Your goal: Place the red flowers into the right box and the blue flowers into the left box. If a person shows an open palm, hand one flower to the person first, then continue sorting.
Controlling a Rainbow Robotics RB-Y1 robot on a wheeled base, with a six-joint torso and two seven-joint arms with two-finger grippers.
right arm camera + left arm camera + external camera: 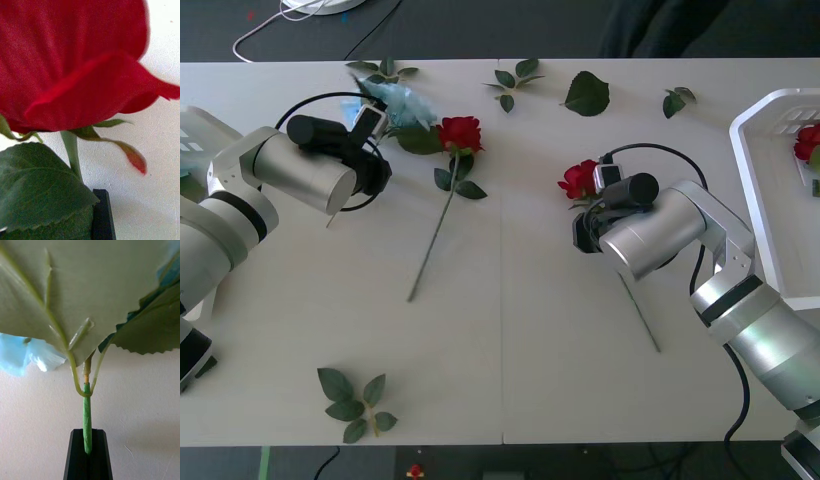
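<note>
Fingers point(88, 457) of your left end effector point(370, 122) are pinched on the blue flower point(402, 100) stem, bloom pointing away toward the desk's point(510, 340) far edge. Left box point(195, 130) lies behind that arm at the left edge; judged next move is a swing back to it. Right end effector point(588, 215) grips a red rose point(580, 180) just below the bloom, though you can't see the pinch itself; its stem trails back toward the robot. Right box point(760, 210) sits to its right, one rose already in it. Another red rose point(460, 133) lies free between the arms, stem running down-left, nearer the left arm.
</note>
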